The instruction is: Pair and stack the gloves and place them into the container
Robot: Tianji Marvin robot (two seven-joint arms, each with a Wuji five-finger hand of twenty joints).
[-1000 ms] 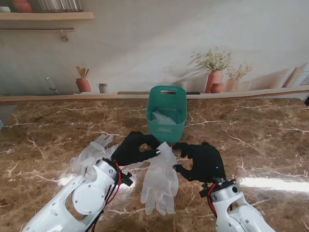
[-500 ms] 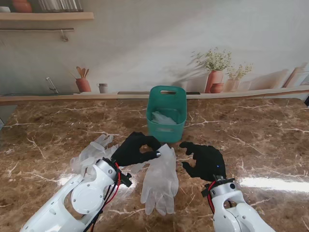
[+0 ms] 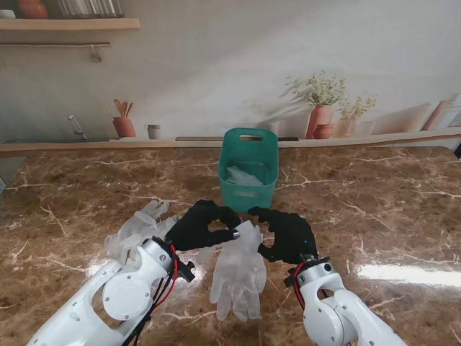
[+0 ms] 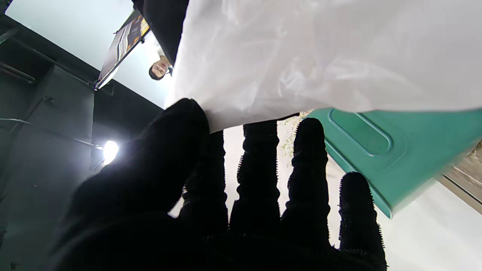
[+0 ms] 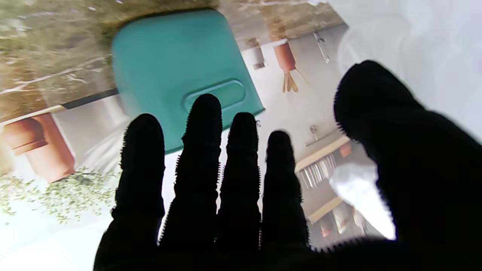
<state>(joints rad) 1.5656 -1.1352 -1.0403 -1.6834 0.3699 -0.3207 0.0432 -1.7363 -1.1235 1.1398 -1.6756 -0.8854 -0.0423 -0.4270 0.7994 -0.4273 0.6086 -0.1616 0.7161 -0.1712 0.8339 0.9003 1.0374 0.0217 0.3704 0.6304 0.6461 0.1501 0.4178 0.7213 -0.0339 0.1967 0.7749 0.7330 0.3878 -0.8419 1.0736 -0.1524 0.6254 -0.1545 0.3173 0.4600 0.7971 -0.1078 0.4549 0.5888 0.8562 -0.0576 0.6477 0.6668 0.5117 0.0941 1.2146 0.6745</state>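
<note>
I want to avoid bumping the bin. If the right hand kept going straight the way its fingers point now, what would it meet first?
Most likely the green container: the right hand has its fingers aimed at its near wall, with nothing visible between them. Depth is unclear. The glove lies off toward the thumb.

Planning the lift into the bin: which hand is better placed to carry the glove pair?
Left, probably. The left hand already pinches the glove pair at its cuff; the right hand is open beside it.
</note>
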